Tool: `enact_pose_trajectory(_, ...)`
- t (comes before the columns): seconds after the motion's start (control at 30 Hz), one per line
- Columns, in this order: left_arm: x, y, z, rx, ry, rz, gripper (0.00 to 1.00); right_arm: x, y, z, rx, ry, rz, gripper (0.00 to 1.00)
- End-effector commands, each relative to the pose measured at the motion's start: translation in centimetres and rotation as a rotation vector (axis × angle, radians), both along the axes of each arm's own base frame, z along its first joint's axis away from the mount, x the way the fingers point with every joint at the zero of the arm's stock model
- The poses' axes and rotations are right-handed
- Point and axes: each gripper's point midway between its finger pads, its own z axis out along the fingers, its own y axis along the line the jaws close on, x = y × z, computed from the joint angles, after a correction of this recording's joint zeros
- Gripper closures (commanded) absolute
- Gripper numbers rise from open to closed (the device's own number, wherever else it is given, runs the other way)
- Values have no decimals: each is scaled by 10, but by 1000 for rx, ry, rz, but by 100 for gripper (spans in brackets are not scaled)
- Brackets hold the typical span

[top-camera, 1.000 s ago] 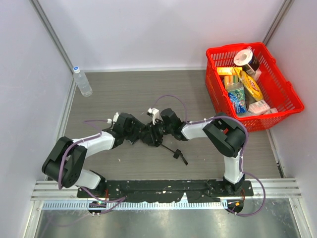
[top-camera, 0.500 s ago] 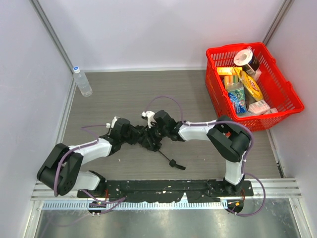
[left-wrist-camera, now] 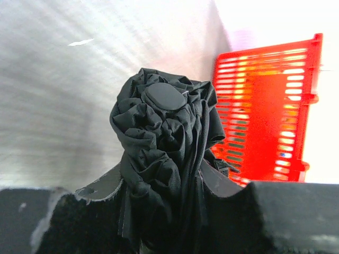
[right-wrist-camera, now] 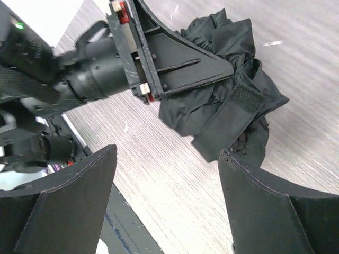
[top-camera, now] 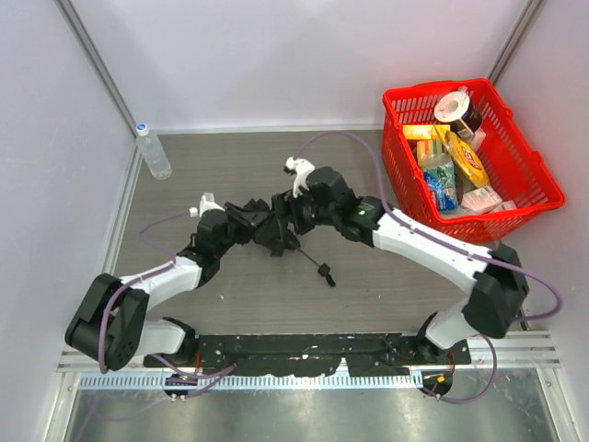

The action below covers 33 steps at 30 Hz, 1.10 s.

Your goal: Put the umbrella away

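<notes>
1. Umbrella (top-camera: 267,226) is bundled into a black wad around mid table (top-camera: 212,175), a bit nearer the near edge than the far one. Its thin shaft & handle end (top-camera: 324,272) trail toward the near edge
2. Change: a sec ago both hands were bunched together on the wad. Now the right hand (top-camera: 293,214) has let go & lifted up above the wad. Its fingers are spread wide w/ nothing between them, and the right wrist view shows bare table under the gap
3. Left hand (top-camera: 250,221) went from wide to clamped. It's now grasping the umbrella, and the left wrist view has crumpled fabric & the round top cap sitting right between its fingers (left-wrist-camera: 58,222)
4. So it looks like a handover: the left hand alone holds the bundle
5. Velcro strap (right-wrist-camera: 230,114) hangs loose over the fabric, not wrapped round. Folds are messy, so bundle prob not secured yet
6. Next, as I judge it: the freed right hand likely re-grips, for the strap or the shaft
7. Red basket (top-camera: 479,232) at the far-right corner is full of groceries, well apart from the umbrella. Can't tell if that's the put-away spot
8. Risk: soft fabric could slip or spring open w/ only one hand on it
</notes>
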Motion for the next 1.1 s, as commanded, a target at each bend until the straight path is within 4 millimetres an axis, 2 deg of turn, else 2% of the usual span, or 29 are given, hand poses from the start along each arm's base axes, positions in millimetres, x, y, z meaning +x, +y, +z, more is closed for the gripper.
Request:
enact_pose_trajectory(0.0, 35, -19, 121, -173, -381, -47, 100, 16, -36, 51, 29, -44, -188, 18)
enact_pose_trajectory(0.1, 39, -24, 155, -228, -489, -78, 100, 33, -71, 73, 92, -56, -344, 18)
enact_pose_trajectory(0.17, 43, -23, 174, -253, -547, -86, 100, 48, -102, 87, 142, -67, -498, 11)
enact_pose_trajectory(0.2, 44, -23, 184, -266, -576, -95, 100, 53, -111, 93, 185, -51, -555, 9)
enact_pose_trajectory(0.23, 44, -23, 195, -283, -612, -106, 100, 60, -130, 105, 221, -66, -618, 8)
enact_pose_trajectory(0.33, 43, -23, 225, -342, -701, -130, 100, 73, -164, 127, 299, -76, -714, 8)
enact_pose_trajectory(0.37, 43, -22, 235, -362, -729, -135, 100, 72, -166, 130, 317, -64, -701, 6)
enact_pose_trajectory(0.4, 41, -22, 245, -382, -761, -145, 100, 79, -177, 130, 341, -37, -719, 5)
enact_pose_trajectory(0.43, 38, -22, 259, -406, -802, -161, 100, 79, -174, 130, 365, -11, -686, 5)
enact_pose_trajectory(0.47, 35, -22, 270, -428, -829, -172, 100, 91, -186, 123, 379, 33, -742, 5)
enact_pose_trajectory(0.5, 32, -22, 280, -449, -855, -185, 100, 90, -184, 120, 392, 81, -721, 4)
enact_pose_trajectory(0.53, 30, -21, 290, -468, -877, -189, 100, 99, -189, 111, 396, 121, -732, 4)
enact_pose_trajectory(0.57, 28, -22, 300, -486, -895, -199, 100, 98, -183, 112, 427, 148, -685, 5)
enact_pose_trajectory(0.6, 25, -22, 309, -506, -917, -209, 100, 94, -174, 103, 460, 208, -642, 4)
enact_pose_trajectory(0.63, 22, -21, 317, -528, -933, -214, 100, 99, -166, 116, 528, 164, -596, 4)
enact_pose_trajectory(0.67, 19, -20, 326, -555, -954, -217, 100, 95, -160, 107, 587, 221, -580, 5)
enact_pose_trajectory(0.7, 17, -17, 333, -588, -969, -215, 100, 99, -155, 128, 695, 194, -561, 6)
enact_pose_trajectory(0.73, 13, -15, 340, -620, -989, -218, 100, 98, -153, 118, 714, 220, -551, 8)
enact_pose_trajectory(0.77, 11, -14, 346, -654, -1003, -222, 100, 101, -149, 129, 785, 237, -539, 9)
enact_pose_trajectory(0.8, 11, -13, 349, -680, -1007, -226, 100, 101, -145, 119, 802, 285, -525, 11)
enact_pose_trajectory(0.83, 9, -11, 354, -706, -1020, -229, 100, 98, -135, 136, 901, 309, -479, 12)
enact_pose_trajectory(0.87, 7, -9, 358, -723, -1035, -229, 100, 96, -129, 143, 960, 314, -435, 14)
enact_pose_trajectory(0.97, 4, -8, 366, -735, -1055, -235, 100, 82, -97, 150, 1065, 490, -374, 14)
enact_pose_trajectory(1.07, -1, -7, 374, -750, -1090, -246, 100, 71, -74, 154, 1132, 624, -346, 14)
